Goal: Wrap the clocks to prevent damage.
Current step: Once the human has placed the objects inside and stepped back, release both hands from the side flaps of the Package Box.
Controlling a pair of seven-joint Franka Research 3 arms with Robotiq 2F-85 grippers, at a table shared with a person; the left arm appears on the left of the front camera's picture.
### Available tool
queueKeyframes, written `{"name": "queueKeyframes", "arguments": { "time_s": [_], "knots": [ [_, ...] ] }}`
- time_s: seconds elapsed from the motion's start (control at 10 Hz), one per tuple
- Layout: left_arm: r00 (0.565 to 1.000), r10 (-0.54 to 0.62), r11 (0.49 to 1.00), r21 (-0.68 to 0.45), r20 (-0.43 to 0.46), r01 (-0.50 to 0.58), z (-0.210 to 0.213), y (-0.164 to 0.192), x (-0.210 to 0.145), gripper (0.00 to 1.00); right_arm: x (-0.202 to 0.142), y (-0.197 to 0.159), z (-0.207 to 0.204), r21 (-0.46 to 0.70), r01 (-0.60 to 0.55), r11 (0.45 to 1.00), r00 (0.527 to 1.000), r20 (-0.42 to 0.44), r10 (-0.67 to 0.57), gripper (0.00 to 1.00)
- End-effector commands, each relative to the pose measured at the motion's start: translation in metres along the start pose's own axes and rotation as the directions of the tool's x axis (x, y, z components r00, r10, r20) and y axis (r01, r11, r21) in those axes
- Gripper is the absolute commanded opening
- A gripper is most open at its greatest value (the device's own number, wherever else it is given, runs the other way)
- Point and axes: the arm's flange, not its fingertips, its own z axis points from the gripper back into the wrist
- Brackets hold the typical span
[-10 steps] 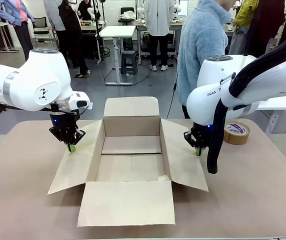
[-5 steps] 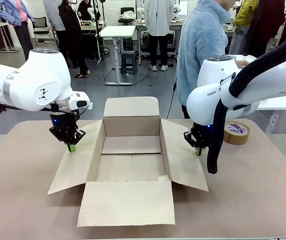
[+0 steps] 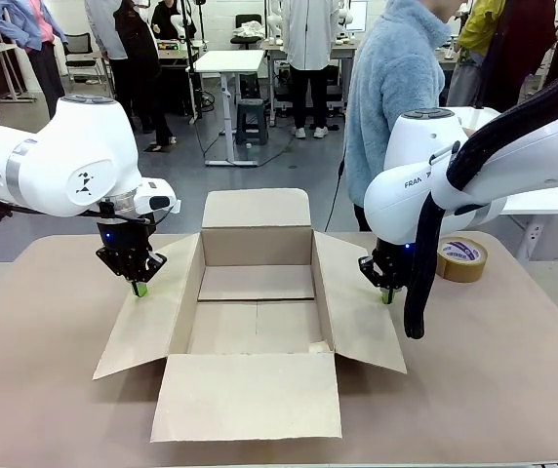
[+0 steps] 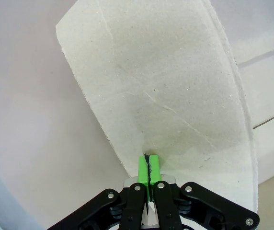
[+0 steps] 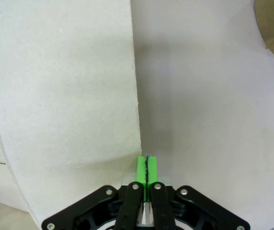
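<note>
From the front, the left gripper [image 3: 139, 289] and the right gripper [image 3: 386, 295] were both pressed together, with the big brown open cardboard box [image 3: 257, 249] between them. In each wrist view, the green tips touched a flap [image 4: 165, 86] edge. I could not tell where the clocks were, or which arm was nearer.

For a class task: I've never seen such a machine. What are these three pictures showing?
These are two white robot arms at a table. The wide picture looks across it from between the arms toward a person in blue fleece. The other two come from cameras on each wrist, looking along the fingers. An open cardboard box lies in the middle, a tape roll on its right. The left gripper and right gripper are shut, holding nothing, each tip at a side flap.
</note>
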Motion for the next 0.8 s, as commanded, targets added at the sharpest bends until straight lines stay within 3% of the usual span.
{"name": "queueKeyframes", "arguments": {
  "time_s": [0.0,0.7],
  "knots": [
    [1.0,0.004,1.0,0.007,0.004,-0.004,-0.0002,0.0004,-0.0004,0.0,-0.0015,0.0009,-0.0004,-0.006,0.014,1.0,1.0,0.009,-0.014,0.01],
    [1.0,0.004,1.0,0.007,0.004,-0.004,-0.0002,0.0004,-0.0004,0.0,-0.0015,0.0009,-0.0004,-0.006,0.014,1.0,1.0,0.009,-0.014,0.01]
  ]
}}
